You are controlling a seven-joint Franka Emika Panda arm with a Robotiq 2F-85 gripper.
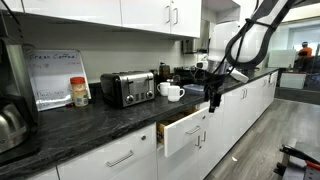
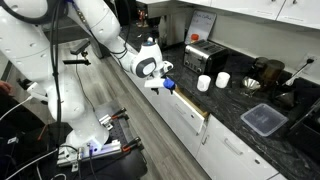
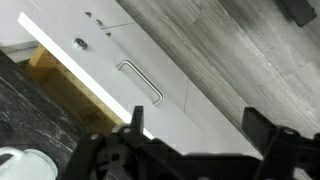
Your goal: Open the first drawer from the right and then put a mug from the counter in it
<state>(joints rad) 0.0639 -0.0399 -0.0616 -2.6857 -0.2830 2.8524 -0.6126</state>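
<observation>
The white drawer (image 1: 186, 133) with a silver bar handle is pulled partly out from under the dark counter (image 1: 110, 115). It shows in both exterior views (image 2: 192, 108). In the wrist view its front (image 3: 105, 65) and a strip of light wood inside are visible. Two white mugs (image 1: 165, 88) (image 1: 176, 93) stand on the counter next to the toaster, and both also show in an exterior view (image 2: 204, 83) (image 2: 223, 80). One mug's edge shows in the wrist view (image 3: 20, 162). My gripper (image 1: 213, 98) (image 2: 166, 86) (image 3: 195, 125) is open and empty, hanging over the front of the drawer.
A chrome toaster (image 1: 127, 88), a jar (image 1: 79, 92) and a kettle (image 1: 10, 125) stand on the counter. A clear plastic container (image 2: 263, 120) lies further along it. Coffee machines stand at the counter's far end (image 1: 190, 72). Grey plank floor runs in front of the cabinets.
</observation>
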